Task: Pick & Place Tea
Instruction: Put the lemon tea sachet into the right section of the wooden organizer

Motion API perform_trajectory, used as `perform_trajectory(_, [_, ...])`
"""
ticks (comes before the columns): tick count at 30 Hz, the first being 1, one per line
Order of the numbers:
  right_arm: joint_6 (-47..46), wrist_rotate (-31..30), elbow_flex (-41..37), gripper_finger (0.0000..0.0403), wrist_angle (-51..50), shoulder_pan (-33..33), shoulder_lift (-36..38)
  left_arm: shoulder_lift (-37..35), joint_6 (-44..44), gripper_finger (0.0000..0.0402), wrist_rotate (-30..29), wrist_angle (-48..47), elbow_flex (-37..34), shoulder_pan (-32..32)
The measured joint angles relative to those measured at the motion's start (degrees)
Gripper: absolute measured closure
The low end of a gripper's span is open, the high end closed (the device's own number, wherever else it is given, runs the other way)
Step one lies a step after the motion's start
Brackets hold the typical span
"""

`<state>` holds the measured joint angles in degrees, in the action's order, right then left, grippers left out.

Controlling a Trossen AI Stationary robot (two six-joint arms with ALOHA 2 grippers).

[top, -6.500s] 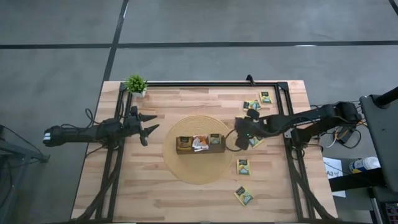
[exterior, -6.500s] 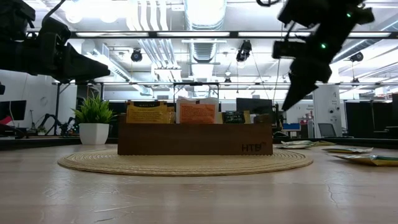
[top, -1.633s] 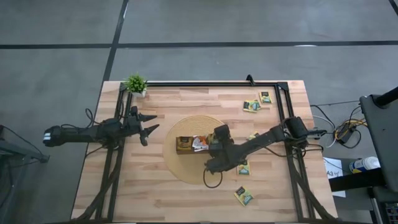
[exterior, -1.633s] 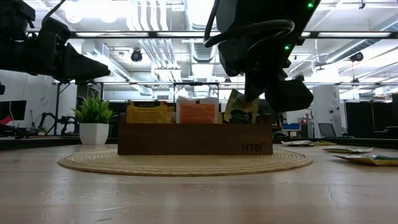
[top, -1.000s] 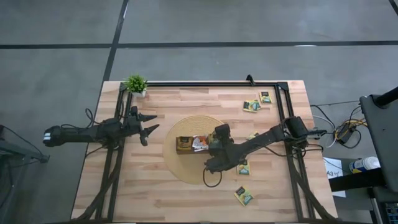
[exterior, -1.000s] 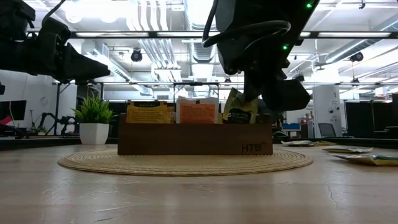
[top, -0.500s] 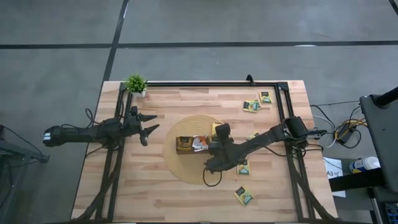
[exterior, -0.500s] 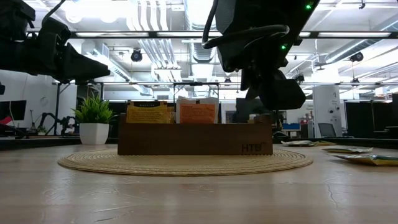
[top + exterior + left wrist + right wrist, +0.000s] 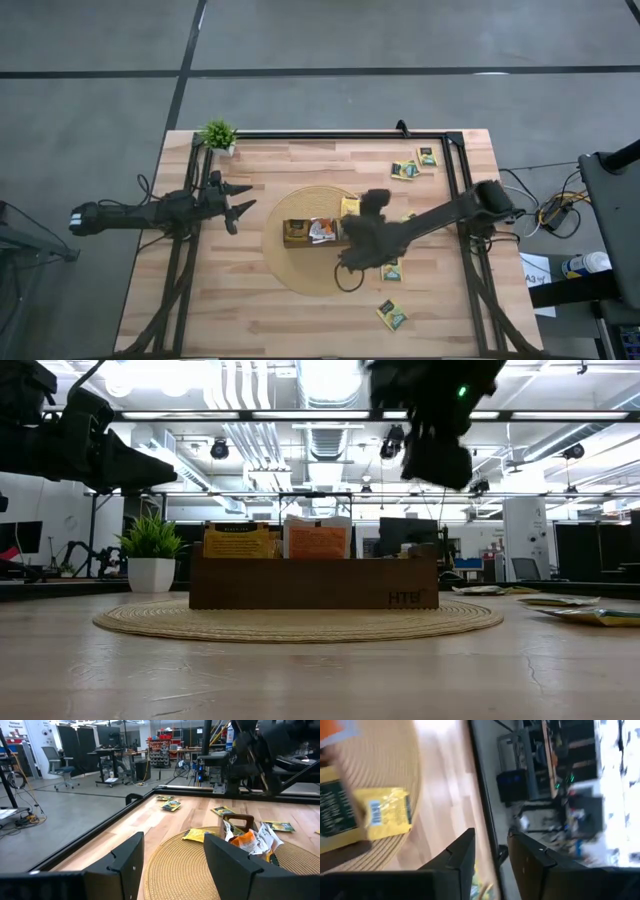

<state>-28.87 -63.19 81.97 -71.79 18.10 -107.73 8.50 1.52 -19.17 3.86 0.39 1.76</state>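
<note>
The brown wooden tray [image 9: 312,233] stands on a round woven mat [image 9: 300,275]; yellow [image 9: 237,542] and orange [image 9: 317,540] tea sachets stand upright in it. One yellow tea sachet [image 9: 350,206] [image 9: 387,815] lies flat on the mat just beyond the tray's far right end. My right gripper [image 9: 368,208] [image 9: 492,857] hovers open above that end, touching nothing. My left gripper [image 9: 238,205] [image 9: 175,865] waits open at the table's left, pointing level toward the tray. More tea sachets [image 9: 391,268] [image 9: 392,315] [image 9: 405,169] lie flat on the wood at the right.
A small potted plant [image 9: 218,135] stands at the far left corner. A black metal frame [image 9: 330,134] runs along the far edge and both sides of the table. Bare wood lies near the front edge [image 9: 250,320].
My right gripper has let go of a dark green and yellow sachet at the tray's right end. The sachet has dropped out of sight in the low view, and a yellow one now lies on the mat behind the tray. The gripper has then risen and rolled.
</note>
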Motion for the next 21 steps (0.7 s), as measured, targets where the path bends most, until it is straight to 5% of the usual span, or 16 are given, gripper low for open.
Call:
perform_trajectory(10, [-11.27, -0.01, -21.63, 0.0284, 12.4, 0.01, 19.2, 0.01, -0.01, 0.0199, -0.01, 0.01, 0.01, -0.02])
perform_trajectory(16, [-3.36, 1.68, -34.4, 0.0272, 31.78, -2.5, 32.36, 0.01, 0.0, 0.0199, 0.0, 0.02, -0.01, -0.02])
perform_trajectory(21, [12.5, 11.76, -44.12, 0.0263, 55.98, -5.62, 41.85, 0.0, 0.0, 0.0199, 0.0, 0.02, 0.01, -0.02])
